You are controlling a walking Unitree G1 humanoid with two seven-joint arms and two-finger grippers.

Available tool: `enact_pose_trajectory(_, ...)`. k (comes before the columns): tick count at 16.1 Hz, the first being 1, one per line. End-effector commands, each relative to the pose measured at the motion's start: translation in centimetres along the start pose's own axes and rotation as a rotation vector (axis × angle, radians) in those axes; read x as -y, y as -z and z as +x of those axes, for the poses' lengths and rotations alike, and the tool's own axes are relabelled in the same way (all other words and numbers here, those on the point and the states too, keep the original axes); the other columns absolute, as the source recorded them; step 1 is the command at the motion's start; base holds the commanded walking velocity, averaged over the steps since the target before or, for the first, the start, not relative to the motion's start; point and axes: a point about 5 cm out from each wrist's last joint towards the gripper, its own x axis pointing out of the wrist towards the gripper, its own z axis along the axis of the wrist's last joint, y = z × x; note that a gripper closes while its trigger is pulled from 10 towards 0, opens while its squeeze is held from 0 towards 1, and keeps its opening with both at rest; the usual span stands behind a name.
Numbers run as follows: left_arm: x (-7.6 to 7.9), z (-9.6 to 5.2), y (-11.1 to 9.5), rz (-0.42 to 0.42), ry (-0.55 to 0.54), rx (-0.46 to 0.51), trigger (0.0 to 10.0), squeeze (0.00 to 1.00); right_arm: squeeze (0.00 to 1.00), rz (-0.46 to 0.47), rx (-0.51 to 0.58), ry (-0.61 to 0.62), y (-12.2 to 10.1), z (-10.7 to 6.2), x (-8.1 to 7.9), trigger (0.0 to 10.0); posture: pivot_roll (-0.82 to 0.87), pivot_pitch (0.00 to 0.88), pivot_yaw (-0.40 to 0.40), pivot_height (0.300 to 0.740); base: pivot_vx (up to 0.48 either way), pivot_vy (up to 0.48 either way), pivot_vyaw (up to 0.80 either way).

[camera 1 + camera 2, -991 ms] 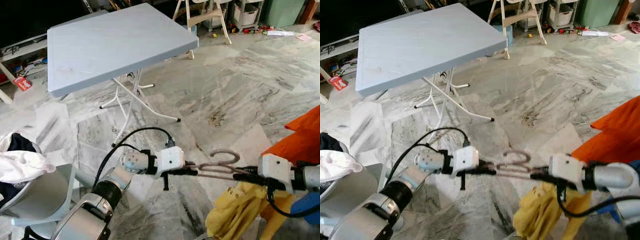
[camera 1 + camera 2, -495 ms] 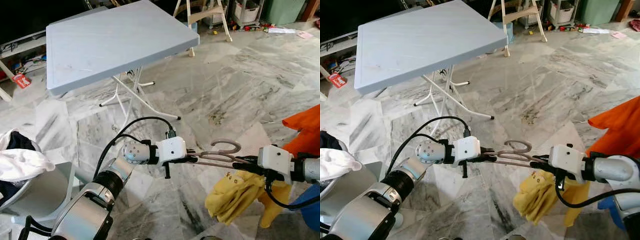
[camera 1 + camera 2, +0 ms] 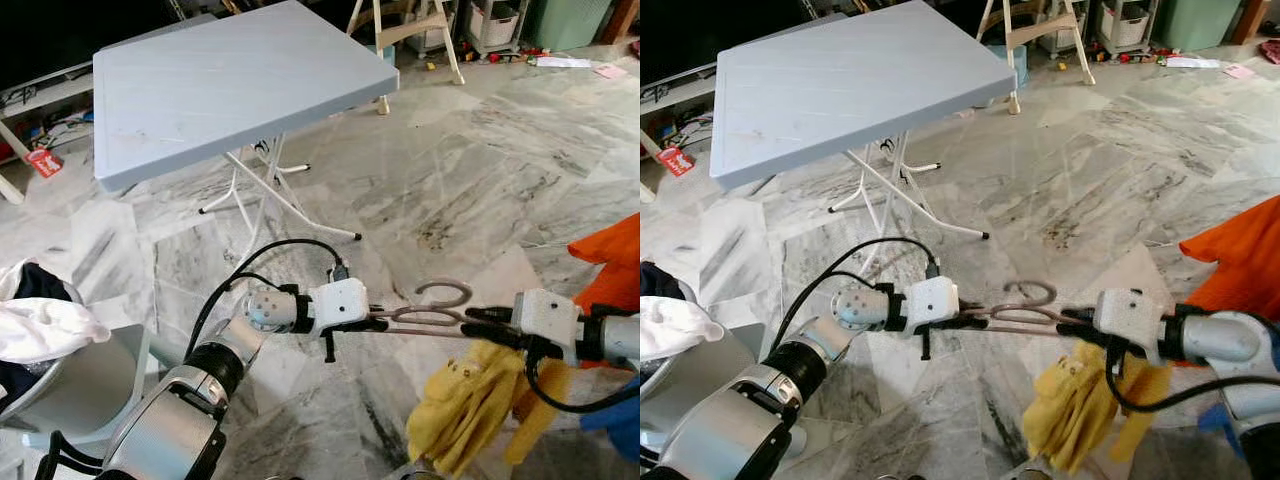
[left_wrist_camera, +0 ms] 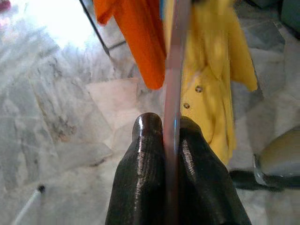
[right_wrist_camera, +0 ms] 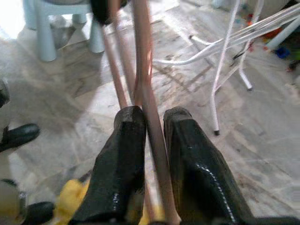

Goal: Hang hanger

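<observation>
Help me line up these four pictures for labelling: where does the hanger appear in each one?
Left eye view: hanger low centre, between left gripper and right gripper.
Right eye view: hanger low centre.
Left wrist view: hanger bar between the fingers.
Right wrist view: bars between the fingers.
Shared landmark: yellow garment.

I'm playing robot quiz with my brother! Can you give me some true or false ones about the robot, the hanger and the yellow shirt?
1. Both grippers hold the hanger. True: the left gripper and the right gripper each clamp one end.
2. The yellow shirt lies on the table. False: it hangs below the hanger, by the right gripper.
3. The hanger's hook is over a rail. False: it hooks nothing, above the floor.
4. An orange cloth is at the robot's right. True.
</observation>
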Motion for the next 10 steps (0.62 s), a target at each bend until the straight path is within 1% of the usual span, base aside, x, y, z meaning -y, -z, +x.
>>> enact_pose_trajectory(1,-0.52,-0.85,0.57,-0.019,-0.044,-0.020,0.0,0.00,1.00,-0.017,0.021,0.009,-0.36,-0.05,0.27,10.0,-0.25,0.100,0.139,0.740,0.000,0.000,0.00)
enact_pose_trajectory(5,-0.55,-0.97,0.75,-0.025,-0.060,-0.023,0.0,0.00,1.00,-0.026,0.016,0.006,-0.29,-0.24,0.33,10.0,-0.26,0.097,0.140,0.740,0.000,0.000,0.00)
enact_pose_trajectory(7,-0.78,-1.21,0.86,-0.027,-0.094,-0.021,0.0,0.00,1.00,-0.043,0.014,0.030,-0.34,-0.47,0.74,10.0,-0.26,0.094,0.142,0.740,0.000,0.000,0.00)
enact_pose_trajectory(10,-0.78,-1.21,0.86,-0.027,-0.094,-0.021,0.0,0.00,1.00,-0.043,0.014,0.030,-0.34,-0.47,0.74,10.0,-0.26,0.094,0.142,0.740,0.000,0.000,0.00)
